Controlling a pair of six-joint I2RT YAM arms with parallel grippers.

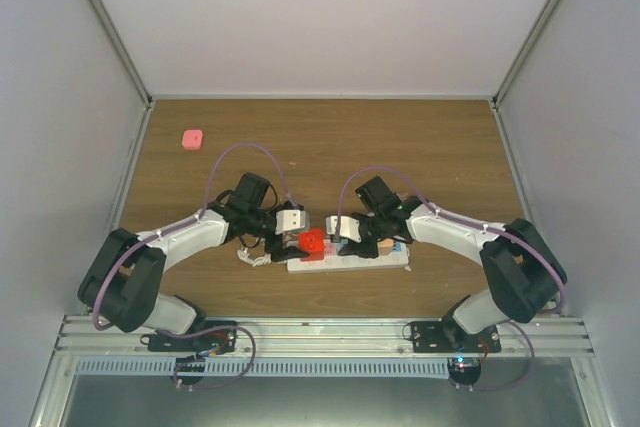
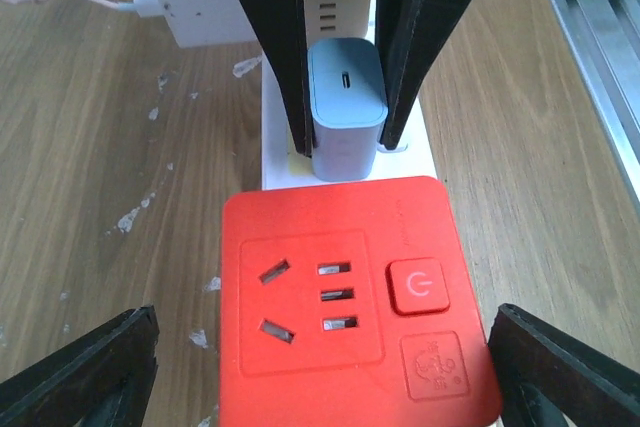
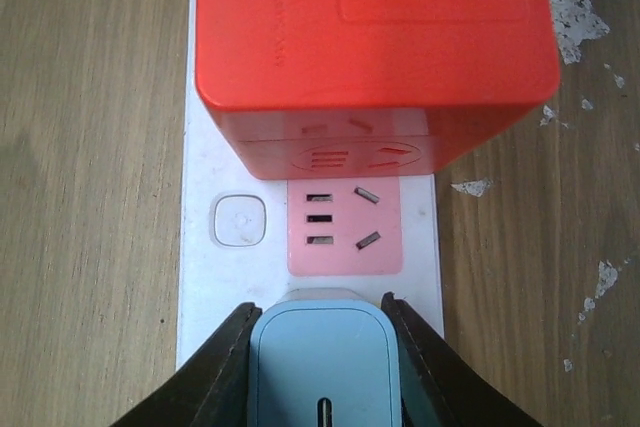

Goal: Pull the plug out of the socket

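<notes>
— Two things stand in the power strip (image 3: 200, 277), yes?

— No, a pale tan adapter also stands toward its right end. A red cube adapter (image 3: 375, 37) sits toward its left end. A blue-grey plug (image 3: 320, 362) sits further right, with one bare pink outlet panel (image 3: 345, 222) between them. A small white button (image 3: 238, 220) sits just beside that panel, on its near side.

— Where does the strip lie?

— In the near middle of the wooden table (image 1: 400, 147), running left to right between the two arms. A short white cord (image 1: 256, 258) is bunched at its left end.

— What is the right gripper (image 3: 318, 312) doing?

— Its two black fingers (image 3: 215, 377) are pressed against opposite sides of the blue-grey plug, gripping it. The plug stands upright on the strip. The red cube hides the plug's foot in the left wrist view, so I cannot tell how deep its pins sit.

— And the left gripper (image 2: 322, 312)?

— It is spread wide and grips nothing. One finger (image 2: 90, 367) is on each side of the red cube adapter, with a clear gap on one side only.

— How does the cube face?

— Its top shows its own outlets and a square red button.

— Anything else on the table?

— One small pink object (image 1: 193, 138) lies far off to the left, well apart from the strip and both arms.
</notes>
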